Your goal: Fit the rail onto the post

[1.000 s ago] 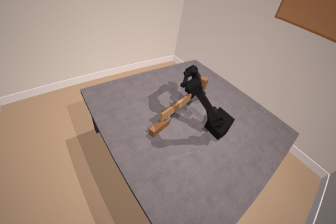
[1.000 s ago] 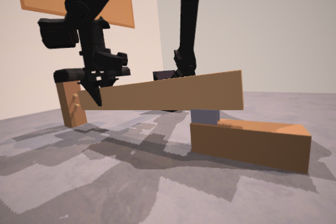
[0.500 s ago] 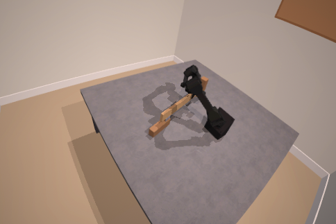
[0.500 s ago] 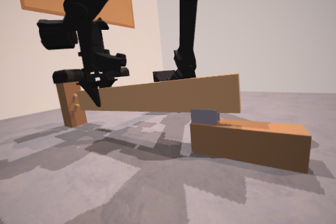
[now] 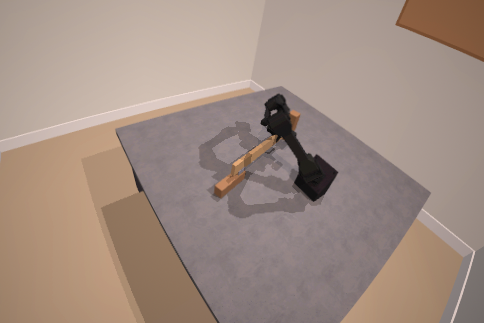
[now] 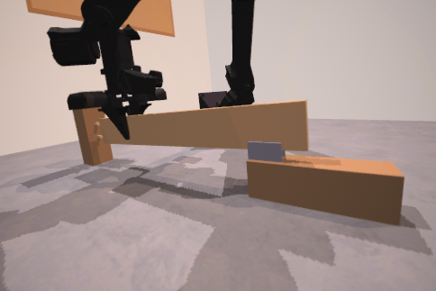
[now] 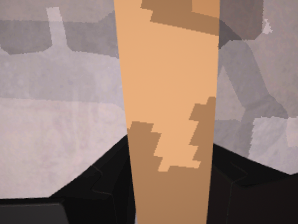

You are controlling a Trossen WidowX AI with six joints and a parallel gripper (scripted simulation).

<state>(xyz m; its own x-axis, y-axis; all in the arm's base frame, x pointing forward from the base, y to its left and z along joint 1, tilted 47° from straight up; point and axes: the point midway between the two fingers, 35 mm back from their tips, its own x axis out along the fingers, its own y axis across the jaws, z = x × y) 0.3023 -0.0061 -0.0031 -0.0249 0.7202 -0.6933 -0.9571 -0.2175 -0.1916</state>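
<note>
Items listed by the exterior view, clock hours taken about its centre.

1. Desk (image 5: 325,249) (image 6: 135,242) (image 7: 60,135), mottled grey; foreground at 6 o'clock.
2. Footboard block (image 5: 227,188) (image 6: 324,193), low, orange-brown, wooden; 4 o'clock.
3. Bracket (image 6: 265,151), small, blue-grey; on the block, 4 o'clock. The rail's footboard end crosses it and overhangs. Risk: lifting or dragging the post end too far could work that end out.
4. Bed rail (image 5: 260,151) (image 6: 203,127) (image 7: 170,75), long, pale wood; from 3 o'clock to 9, post end raised off the desk. Level cannot be confirmed.
5. Gripper (image 5: 276,136) (image 6: 131,124) (image 7: 156,141), black, parallel-jawed; 9 o'clock. Fingers stand narrowly parted, clamped on the rail near its post end. Risk: a hard push against misaligned pegs could slide or twist the rail in the grip.
6. Pegs (image 6: 98,131), two, short, pale wood; 9 o'clock, still exposed beside the rail's end. Risk: a height or tilt error would butt wood on wood, or seat only one; releasing before full seating could drop the end.
7. Post (image 5: 296,120) (image 6: 90,139), short, orange-brown, wooden; 9 o'clock.
</note>
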